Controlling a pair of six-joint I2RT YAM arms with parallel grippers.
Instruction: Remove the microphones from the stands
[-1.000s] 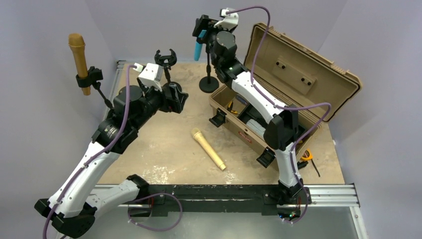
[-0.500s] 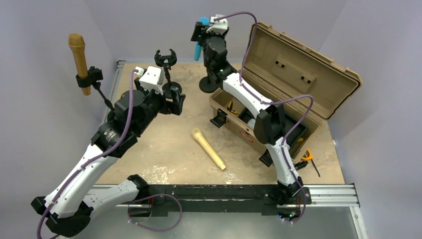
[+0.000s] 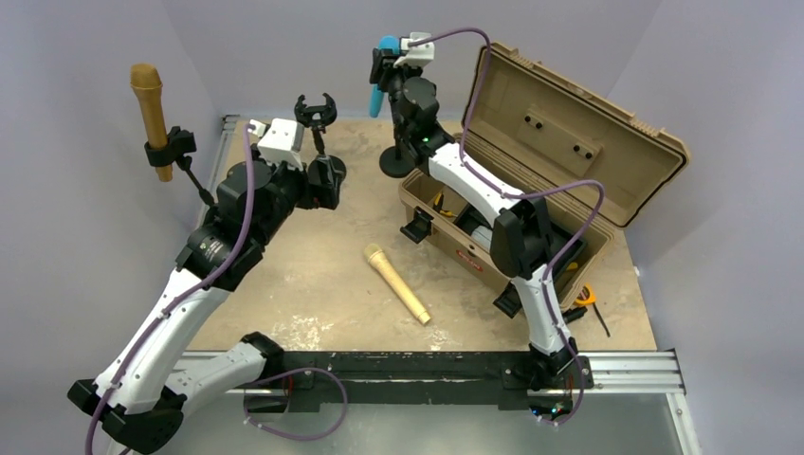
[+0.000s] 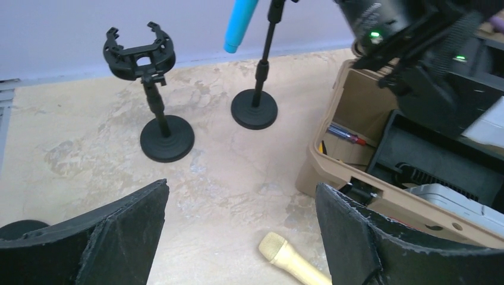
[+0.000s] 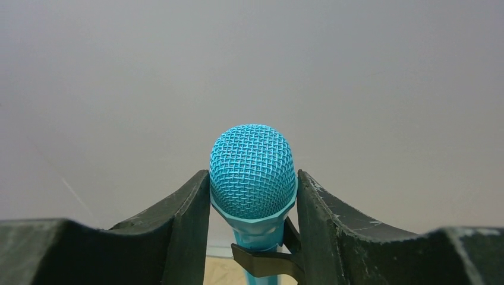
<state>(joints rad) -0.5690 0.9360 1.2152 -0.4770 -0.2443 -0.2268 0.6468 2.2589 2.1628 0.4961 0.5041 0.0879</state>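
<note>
A blue microphone [image 3: 378,91] sits tilted in the clip of a black stand [image 3: 398,161] at the back centre. My right gripper [image 3: 384,57] is up at its head. In the right wrist view both fingers press against the sides of the blue mesh head [image 5: 252,172], just above the stand's clip [image 5: 264,262]. My left gripper [image 3: 330,180] hangs open over the table to the left. In the left wrist view it [image 4: 241,196] holds nothing, and the blue microphone's tail [image 4: 241,24] and the stand's base [image 4: 254,110] show ahead.
An empty clip stand [image 3: 316,111] is just left of the blue one. A brown microphone [image 3: 150,104] sits in a stand at the far left. A beige microphone [image 3: 398,284] lies on the table. An open tan case [image 3: 569,133] stands at the right.
My right gripper came down to the blue microphone's head and closed its fingers onto it. My left arm drew back slightly to the left, still open.
</note>
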